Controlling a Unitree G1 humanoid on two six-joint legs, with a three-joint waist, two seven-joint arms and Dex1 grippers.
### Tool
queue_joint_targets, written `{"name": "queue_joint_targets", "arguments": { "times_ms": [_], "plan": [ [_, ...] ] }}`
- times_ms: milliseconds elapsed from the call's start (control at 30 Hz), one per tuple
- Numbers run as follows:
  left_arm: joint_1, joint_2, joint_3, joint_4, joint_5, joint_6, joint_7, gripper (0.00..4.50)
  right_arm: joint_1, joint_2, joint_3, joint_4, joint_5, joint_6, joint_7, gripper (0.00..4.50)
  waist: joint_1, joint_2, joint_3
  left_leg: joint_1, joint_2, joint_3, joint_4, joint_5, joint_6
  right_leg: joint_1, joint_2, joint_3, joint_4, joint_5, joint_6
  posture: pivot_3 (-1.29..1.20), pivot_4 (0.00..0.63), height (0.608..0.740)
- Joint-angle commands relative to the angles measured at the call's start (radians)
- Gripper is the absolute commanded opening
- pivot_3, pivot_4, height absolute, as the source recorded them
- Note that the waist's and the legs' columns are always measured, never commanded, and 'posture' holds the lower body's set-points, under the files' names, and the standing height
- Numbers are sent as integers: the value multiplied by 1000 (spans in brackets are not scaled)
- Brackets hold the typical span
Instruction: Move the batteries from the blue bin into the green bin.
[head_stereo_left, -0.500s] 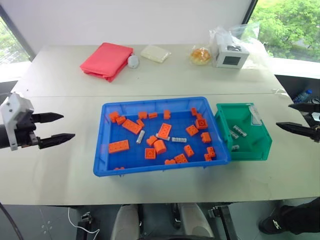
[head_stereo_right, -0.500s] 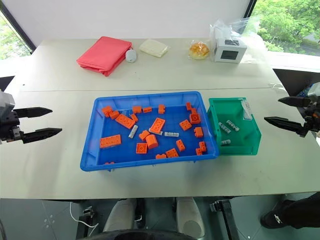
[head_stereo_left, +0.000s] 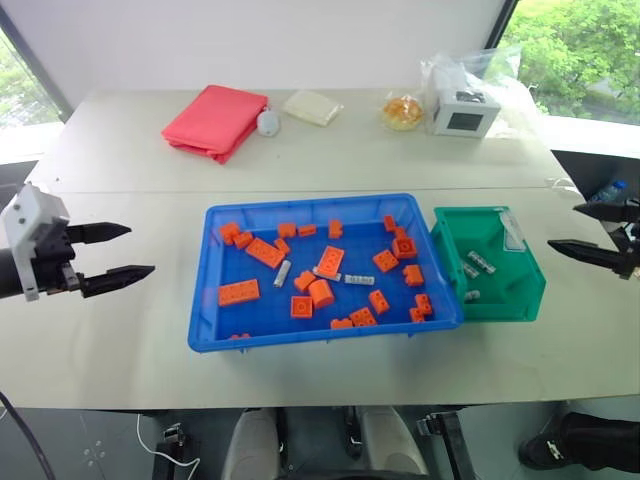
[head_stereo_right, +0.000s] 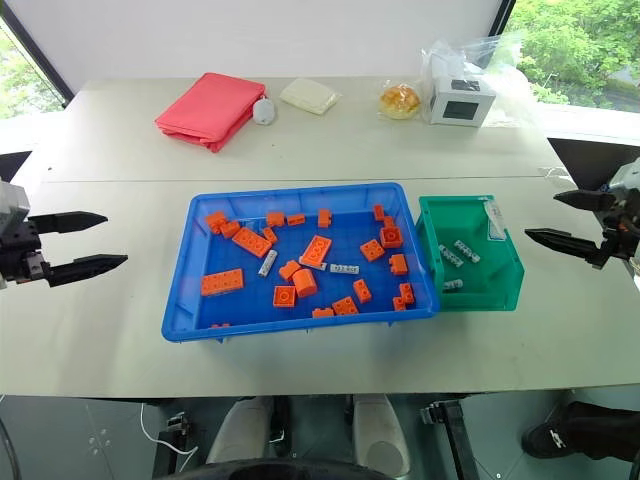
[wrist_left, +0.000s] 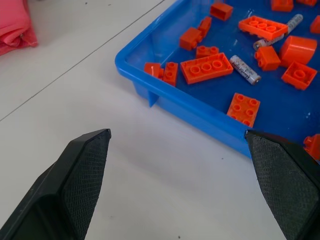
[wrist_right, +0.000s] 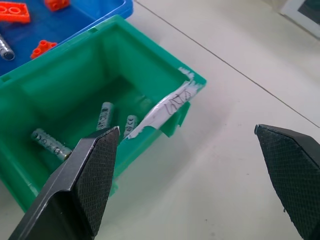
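Still, batteries (head_stereo_left: 358, 279) in blue bin (head_stereo_left: 210, 300)

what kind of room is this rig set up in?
Probably an office or lab test space, not a factory. Pale tables pushed together stand by large windows with trees outside. A blue bin of orange toy bricks looks like a sorting setup, and snacks in a plastic bag sit at the back.

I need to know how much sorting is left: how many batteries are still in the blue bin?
3 visible in the blue bin: one left of centre, one at centre, one mostly hidden under an orange brick between them. Others may be hidden under bricks.
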Motion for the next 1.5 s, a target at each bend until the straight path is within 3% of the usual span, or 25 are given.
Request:
{"name": "queue_joint_targets", "arguments": {
  "times_ms": [33, 200, 267, 367, 533, 667, 900, 1067, 1500],
  "plan": [
    [-36, 10, 32, -41, -26, 0, 4, 4500, -60, -2, 10, 17, -27, -54, -22, 4451, -2, 0, 0, 0, 0, 0, 0, 0, 0, 0, 0, 0, 0, 0, 0, 0, 150, 736],
    [-125, -45, -43, -71, -59, 43, 50, 4500, -193, 83, 59, -51, -19, 13, -99, 4451, -5, 0, 0, 1, 0, 0, 1, 0, 0, 1, 0, 1, 1, 0, 0, 0, 150, 736],
    [-141, -52, -77, -125, -84, 77, 43, 4500, -223, 120, 105, -171, -11, 87, -112, 4451, -4, 0, 0, 1, 0, 0, 1, 0, 0, 1, 1, 1, 2, 0, 0, 0, 150, 736],
    [-168, -34, -111, -186, -135, 124, -1, 4500, -293, 192, 185, -363, 31, 244, -137, 4451, -4, 0, 0, 0, 0, 0, 1, 0, 0, -3, 1, 1, 7, 2, 4, 0, 150, 736],
    [-169, 22, -172, -239, -143, 127, -123, 4500, -430, 372, 351, -520, 18, 452, -247, 4451, -4, 0, 0, 0, 0, -2, 2, 0, 0, -6, 2, 1, 13, 0, 0, 0, 150, 736],
    [-159, 64, -221, -237, -103, 69, -214, 4500, -466, 530, 494, -591, -16, 545, -321, 4451, -1, 0, 0, 0, 0, -1, 2, 0, 0, -6, 2, 1, 13, -1, -1, 0, 150, 736],
    [-241, 42, -287, -164, -45, 7, -228, 4500, -453, 759, 698, -572, -107, 677, -466, 4451, 3, -1, 0, -3, -1, -1, 4, 1, 0, -6, 1, 1, 13, -1, -1, 0, 150, 736],
    [-245, 35, -292, -166, -48, 10, -232, 4500, -438, 839, 774, -533, -162, 707, -531, 4451, 2, -1, -1, -3, -1, -2, 4, 1, 0, -6, 1, 0, 13, -1, -1, 0, 150, 736],
    [-303, 25, -331, -133, -38, 17, -233, 4500, -399, 920, 866, -488, -219, 693, -549, 4451, -4, -2, -1, -3, 0, -2, 4, 1, 0, -6, 2, 0, 14, 0, 0, 0, 150, 736]
  ]
}}
